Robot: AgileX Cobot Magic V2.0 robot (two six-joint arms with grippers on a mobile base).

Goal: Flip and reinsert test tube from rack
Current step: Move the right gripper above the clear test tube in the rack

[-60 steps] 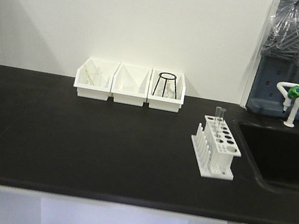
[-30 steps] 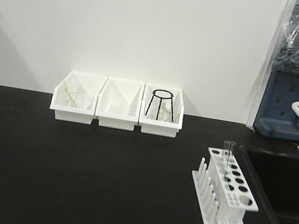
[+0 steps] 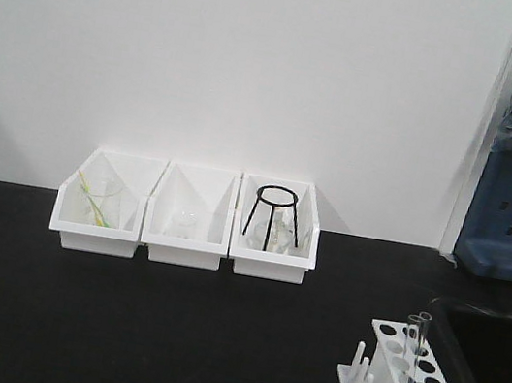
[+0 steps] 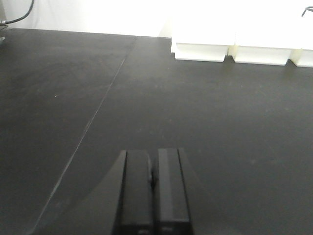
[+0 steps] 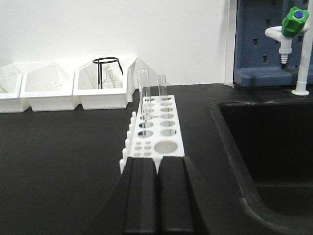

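The thin clear glass test tube [image 5: 144, 93] is stood upright in a hole of the small white plastic rack [image 5: 159, 129], straight ahead of the right gripper [image 5: 156, 164]. A second clear tube [image 5: 162, 88] is stood just beside it, a little farther from the fingers.

The two flat black fingers [image 5: 142, 196] of the right gripper are pressed together, and nothing is held between them. The near end of the rack is seen just past the fingertips. Whether it is touched cannot be told. A row of small white pegs [image 5: 128, 139] is lined up along the rack's left side.

To the right of the fingers, a deep black sink [image 5: 259, 147] is set into the black table [image 5: 58, 161]. Behind the sink, a white tap with a green knob [image 5: 295, 17] is seen. Far ahead and to the left, three white open-front bins [image 5: 100, 93] are lined up by the white wall [image 5: 146, 29]. A black wire stand [image 5: 106, 71] is stood in the bin closest to the rack.

The left gripper [image 4: 153, 156] is seen over the black table. Its black fingers are pressed together too, with nothing between them. The bins are far ahead of it and to the right.
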